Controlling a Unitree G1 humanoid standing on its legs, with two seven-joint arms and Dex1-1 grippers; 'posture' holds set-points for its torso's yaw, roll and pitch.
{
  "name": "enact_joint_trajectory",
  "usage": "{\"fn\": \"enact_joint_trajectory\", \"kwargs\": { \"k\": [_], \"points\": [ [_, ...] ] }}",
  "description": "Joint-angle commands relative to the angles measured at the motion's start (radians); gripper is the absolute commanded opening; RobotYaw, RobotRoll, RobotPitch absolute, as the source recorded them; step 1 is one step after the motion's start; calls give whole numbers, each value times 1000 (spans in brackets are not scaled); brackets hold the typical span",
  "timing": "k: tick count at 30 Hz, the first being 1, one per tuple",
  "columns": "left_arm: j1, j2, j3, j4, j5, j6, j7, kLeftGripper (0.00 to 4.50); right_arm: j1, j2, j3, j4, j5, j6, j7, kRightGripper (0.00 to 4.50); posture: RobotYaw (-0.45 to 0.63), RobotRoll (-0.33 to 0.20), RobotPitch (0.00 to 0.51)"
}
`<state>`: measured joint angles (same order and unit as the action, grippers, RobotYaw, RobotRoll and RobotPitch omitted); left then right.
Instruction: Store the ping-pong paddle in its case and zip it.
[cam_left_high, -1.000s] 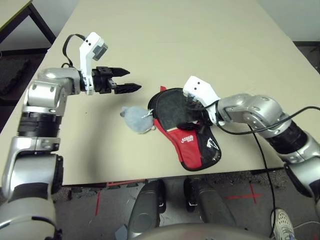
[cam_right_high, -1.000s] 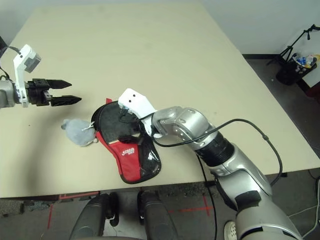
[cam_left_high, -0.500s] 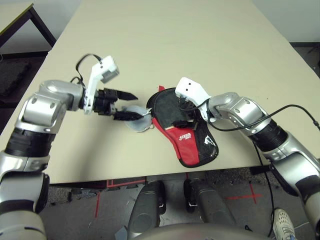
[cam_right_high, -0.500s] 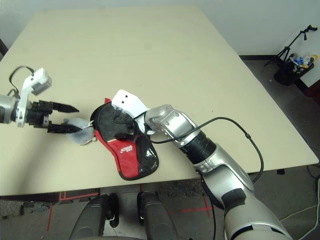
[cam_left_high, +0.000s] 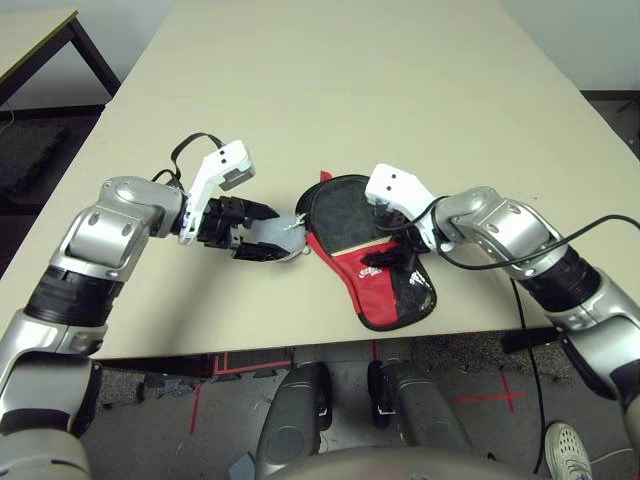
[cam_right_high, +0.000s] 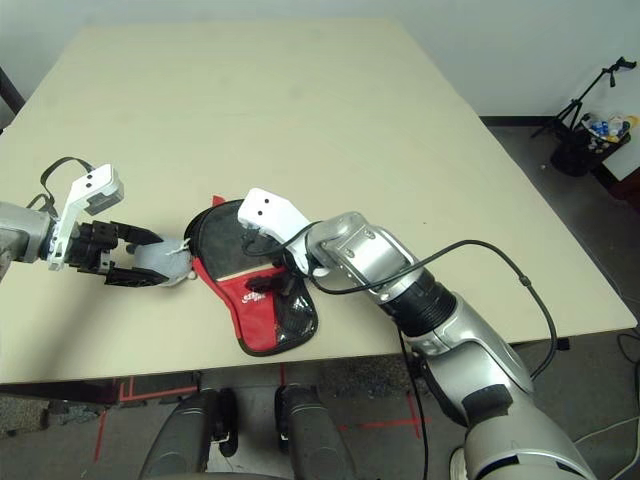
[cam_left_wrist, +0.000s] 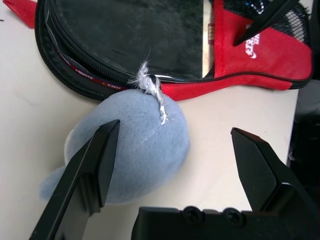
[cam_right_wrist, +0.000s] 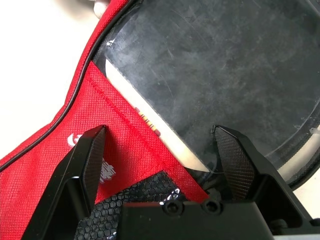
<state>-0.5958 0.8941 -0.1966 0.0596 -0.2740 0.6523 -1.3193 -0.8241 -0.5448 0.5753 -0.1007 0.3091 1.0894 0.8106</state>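
Left gripper (cam_left_wrist: 175, 160) now lower, astride grey bundle (cam_left_wrist: 132, 145).

The ping-pong paddle (cam_left_high: 345, 215) lies in the case (cam_left_high: 385, 295), right of the bundle (cam_left_high: 272, 238).

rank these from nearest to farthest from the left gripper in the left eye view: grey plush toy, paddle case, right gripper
1. Grey plush toy: right between the open fingers of the left gripper.
2. Paddle case: just beyond the toy, toward the robot's right.
3. Right gripper: farthest, over the case's red part.
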Motion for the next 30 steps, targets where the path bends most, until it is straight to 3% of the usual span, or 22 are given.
{"fn": "enact_joint_trajectory", "kwargs": {
  "k": [1,12,18,21,30],
  "points": [
    [0,-27,-45,49,39,-32,10,4500,18,18,11,18,-14,16,2,4440,-52,0,167],
    [-4,-81,-54,143,124,-102,68,4500,11,37,11,40,-40,6,14,4440,-51,0,175],
    [-2,-67,-78,193,186,-112,79,4500,17,37,13,36,-49,9,25,4440,-51,0,176],
    [-3,-66,-74,198,186,-104,67,3900,18,37,14,35,-51,9,29,4500,-50,0,176],
    [-61,-111,-71,282,210,-126,107,1275,19,39,15,28,-56,11,32,4500,-54,0,181]
  ]
}}
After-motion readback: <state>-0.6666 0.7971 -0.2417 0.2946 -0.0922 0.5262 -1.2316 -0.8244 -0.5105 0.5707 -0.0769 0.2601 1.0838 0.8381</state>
